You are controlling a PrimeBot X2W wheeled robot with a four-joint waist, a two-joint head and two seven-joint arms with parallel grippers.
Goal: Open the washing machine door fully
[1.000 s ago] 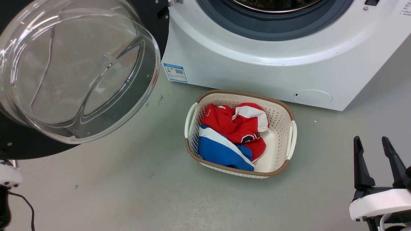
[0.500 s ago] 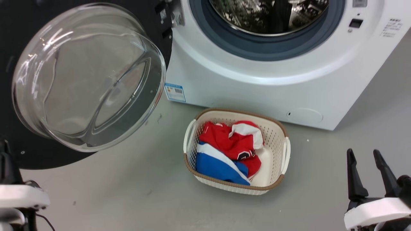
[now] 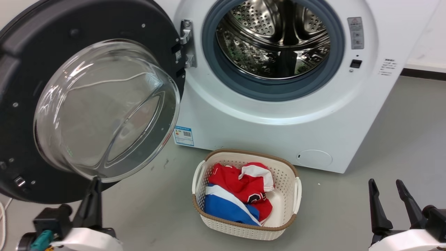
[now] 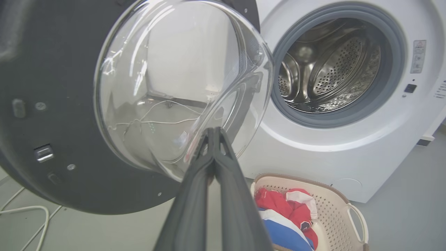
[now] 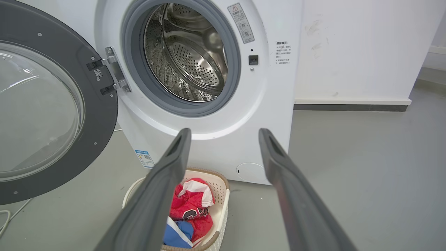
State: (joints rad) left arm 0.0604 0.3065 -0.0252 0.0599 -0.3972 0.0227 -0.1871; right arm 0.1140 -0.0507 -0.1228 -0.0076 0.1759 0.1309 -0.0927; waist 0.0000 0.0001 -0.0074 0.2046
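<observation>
Left gripper (image 4: 212, 134) pointing up just below door (image 3: 21, 87), fingers pressed together, empty. Right gripper (image 3: 385, 183) hovering well right of door, fingers spread.

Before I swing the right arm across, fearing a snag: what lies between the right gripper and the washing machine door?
In the head view, a laundry basket of clothes stands between the right gripper and the washing machine door.
</observation>
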